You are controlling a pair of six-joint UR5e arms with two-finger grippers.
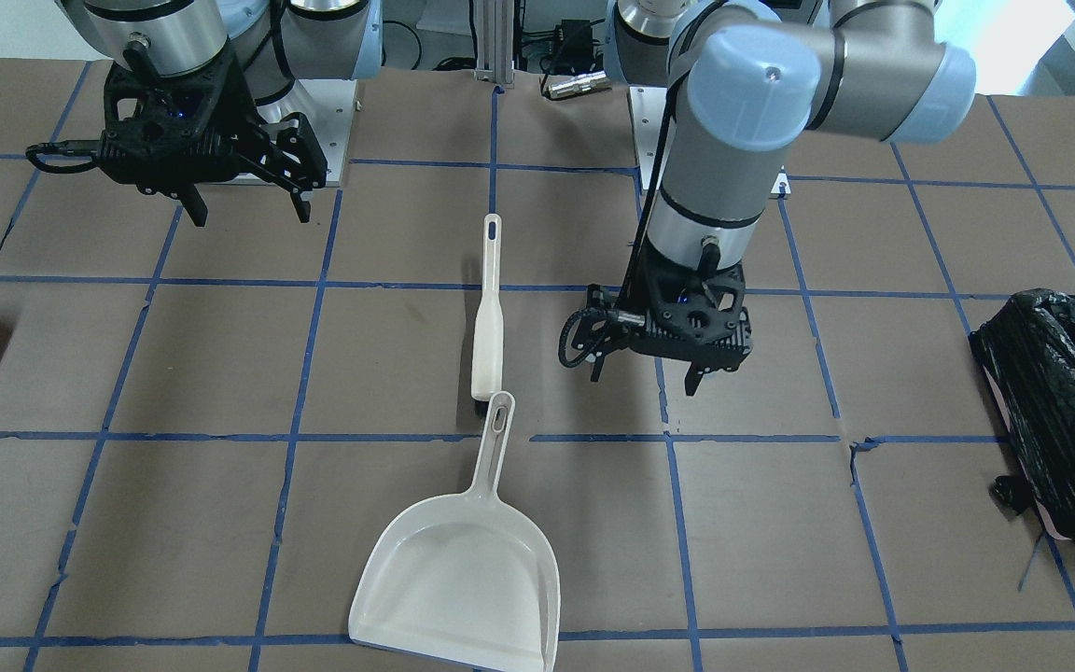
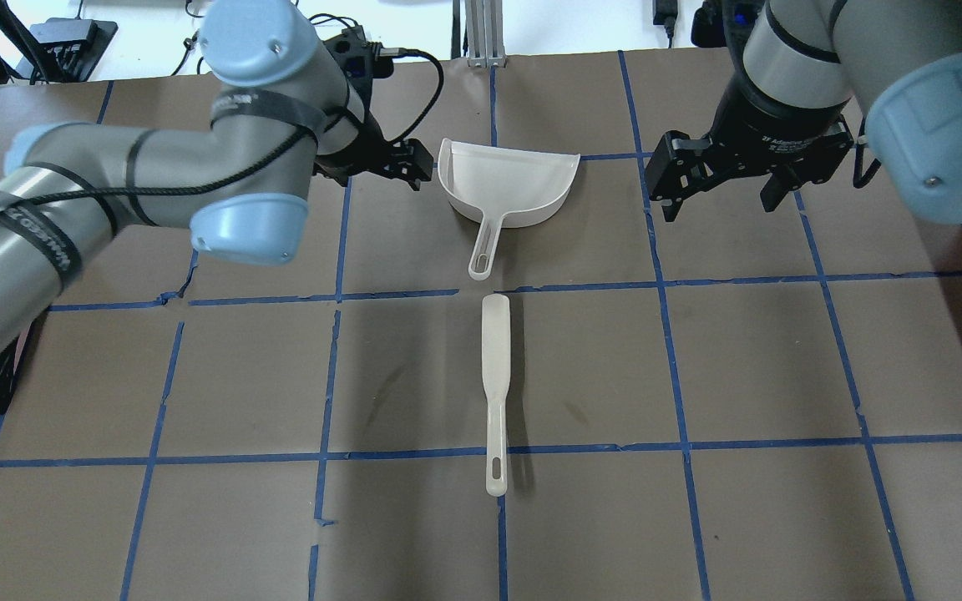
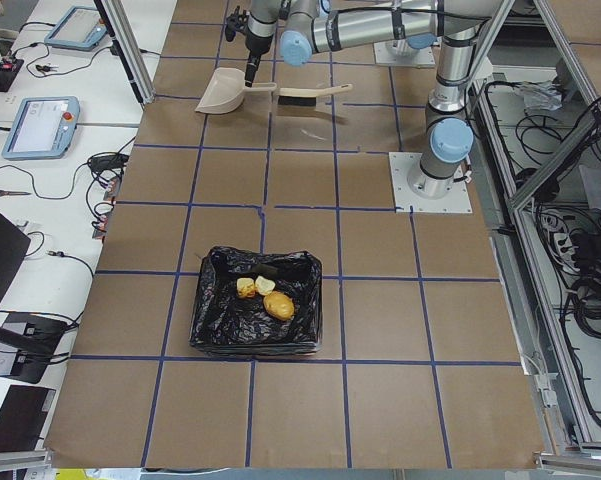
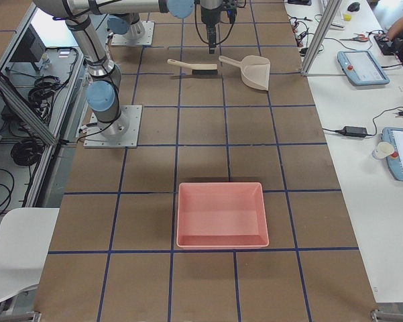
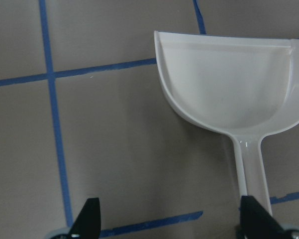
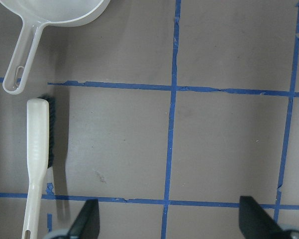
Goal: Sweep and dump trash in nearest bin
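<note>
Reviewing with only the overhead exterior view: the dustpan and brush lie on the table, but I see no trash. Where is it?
Observer: The exterior left view shows the trash, three pieces, lying inside the bin on its black bag.
Operator: The arm partly hides the left tool here. Is it open or shut?
Observer: Open. In the left wrist view the left tool has its fingertips wide apart and grips nothing.
Operator: What is the pink sliver at my right edge?
Observer: A pink tray with no bag. The exterior right view shows no trash in it.
</note>
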